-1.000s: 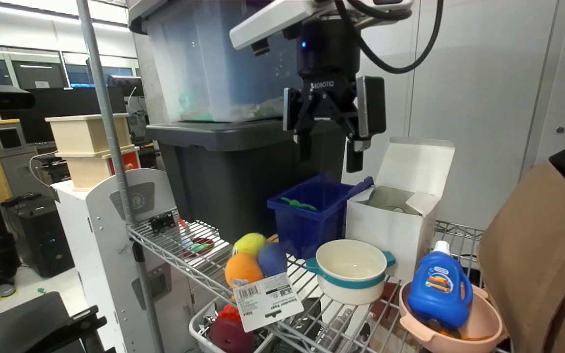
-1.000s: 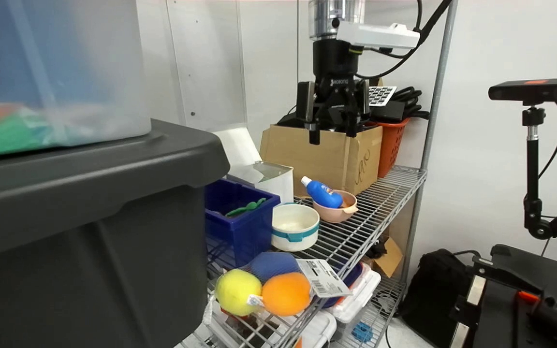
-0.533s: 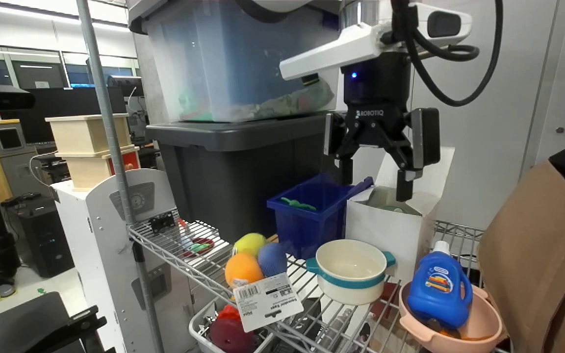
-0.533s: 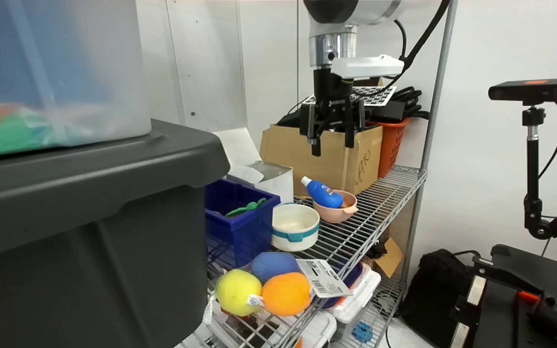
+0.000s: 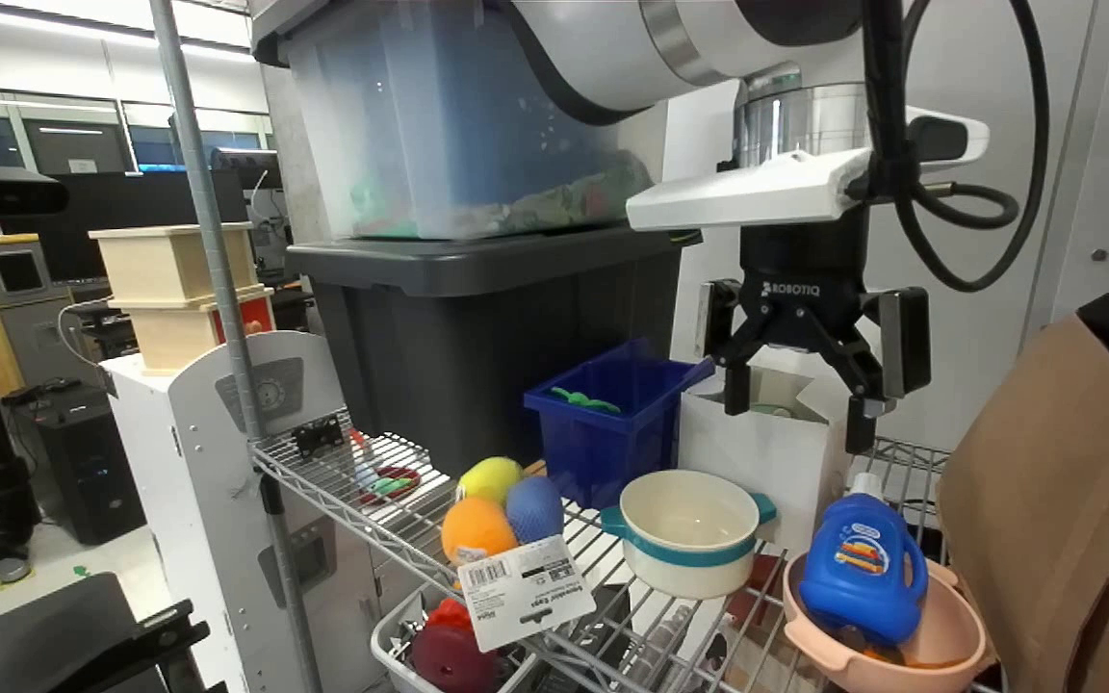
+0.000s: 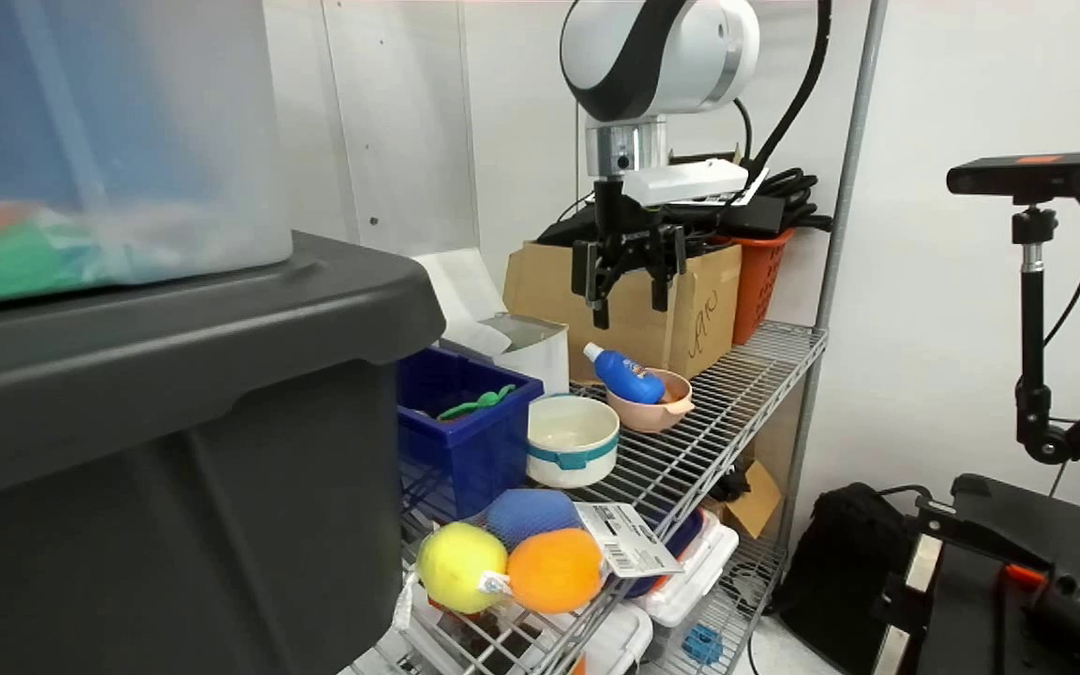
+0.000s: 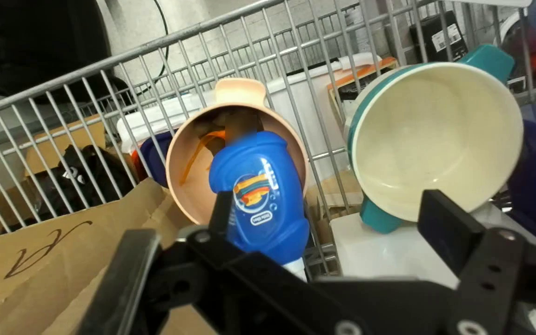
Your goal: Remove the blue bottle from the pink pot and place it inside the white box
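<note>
The blue bottle (image 5: pixel 863 568) leans tilted in the pink pot (image 5: pixel 858 669), its white cap sticking up past the rim. Both also show in an exterior view, the bottle (image 6: pixel 629 377) resting in the pot (image 6: pixel 648 418). The white box (image 5: pixel 757 457) stands behind, open on top; its raised flap (image 6: pixel 460 281) shows in an exterior view. My gripper (image 5: pixel 798 409) is open and empty, above the bottle and in front of the box. In the wrist view, the left finger of the gripper (image 7: pixel 335 221) overlaps the bottle's (image 7: pixel 268 200) edge; the arm linkage partly hides the cap.
A white-and-teal bowl (image 5: pixel 689 568) stands left of the pot. A dark-blue bin (image 5: pixel 603 448) is beside the white box. A brown cardboard box (image 5: pixel 1045 520) stands close to the pot. Netted balls (image 5: pixel 477 527) lie near the wire shelf's edge. Grey totes (image 5: pixel 458 346) rise behind.
The gripper has moved down and across toward the bottle and pot, staying open. The bottle, pot and box have not moved.
</note>
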Controlling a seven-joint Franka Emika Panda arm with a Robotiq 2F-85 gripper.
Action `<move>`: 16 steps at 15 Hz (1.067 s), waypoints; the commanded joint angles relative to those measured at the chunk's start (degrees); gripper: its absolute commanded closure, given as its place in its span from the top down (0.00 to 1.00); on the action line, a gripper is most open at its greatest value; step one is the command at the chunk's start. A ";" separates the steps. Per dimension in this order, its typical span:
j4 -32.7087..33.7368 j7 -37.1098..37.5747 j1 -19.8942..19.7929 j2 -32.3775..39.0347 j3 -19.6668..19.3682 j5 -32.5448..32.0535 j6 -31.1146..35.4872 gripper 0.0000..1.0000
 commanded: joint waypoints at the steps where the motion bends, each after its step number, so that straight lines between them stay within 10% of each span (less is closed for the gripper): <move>1: 6.86 -2.00 -0.85 4.24 -0.04 -0.71 -2.38 1.00; 16: 19.15 -5.07 -3.05 15.06 -0.91 -1.40 -2.89 1.00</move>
